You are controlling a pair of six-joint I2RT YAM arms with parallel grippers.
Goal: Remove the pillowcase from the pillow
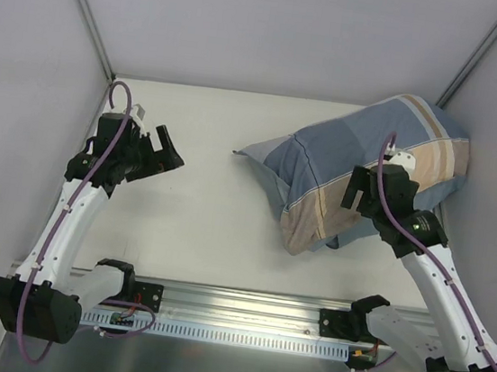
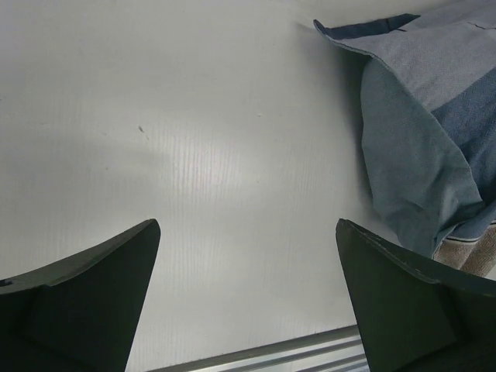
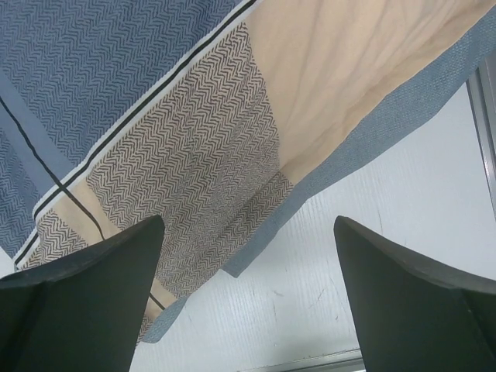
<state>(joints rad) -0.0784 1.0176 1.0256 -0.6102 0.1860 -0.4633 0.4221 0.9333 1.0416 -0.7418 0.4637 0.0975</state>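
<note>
Our left claw [image 2: 246, 225] and right claw [image 3: 248, 222] gape wide and empty, so we judge gripping the limp blue-and-tan banded fabric pillowcase [image 1: 338, 156] comes next.

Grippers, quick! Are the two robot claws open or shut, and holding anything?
Left gripper: open, holding nothing.
Right gripper: open, holding nothing, at the edge of the blue-and-tan banded fabric pillowcase.

Overhead looks down; 2 wrist views close, sharing pillowcase [image 1: 323, 168].
</note>
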